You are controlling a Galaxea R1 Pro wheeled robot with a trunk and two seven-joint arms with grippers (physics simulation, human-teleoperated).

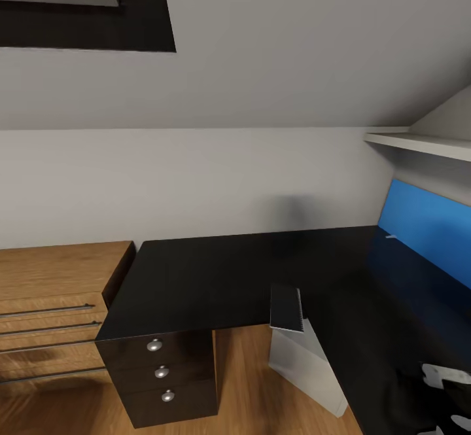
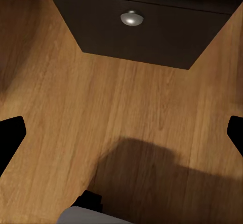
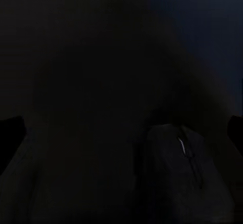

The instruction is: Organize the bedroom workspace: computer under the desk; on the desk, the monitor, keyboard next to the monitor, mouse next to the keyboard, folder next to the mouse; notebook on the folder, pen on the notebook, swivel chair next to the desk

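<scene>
The black L-shaped desk [image 1: 216, 278] spreads across the head view. At its inner corner lies a thin dark rectangle with a ribbed edge, apparently the notebook [image 1: 286, 307]. Beneath that corner stands a light grey box [image 1: 304, 366]; I cannot tell whether it is the computer or the desk's pedestal. My right gripper [image 3: 121, 133] hangs open over the dark desk top, with the small dark mouse [image 3: 174, 168] lying just under it, untouched. Part of my right arm [image 1: 445, 382] shows at the desk's near right. My left gripper [image 2: 121, 133] is open above the wooden floor, holding nothing.
A light wooden drawer unit [image 1: 52, 304] stands left of the desk. Black drawers with round knobs [image 1: 161, 372] sit under the desk's left end, one knob [image 2: 131, 17] close ahead of my left gripper. A long blue wall panel [image 1: 425, 222] and a white shelf [image 1: 418, 142] are at the right.
</scene>
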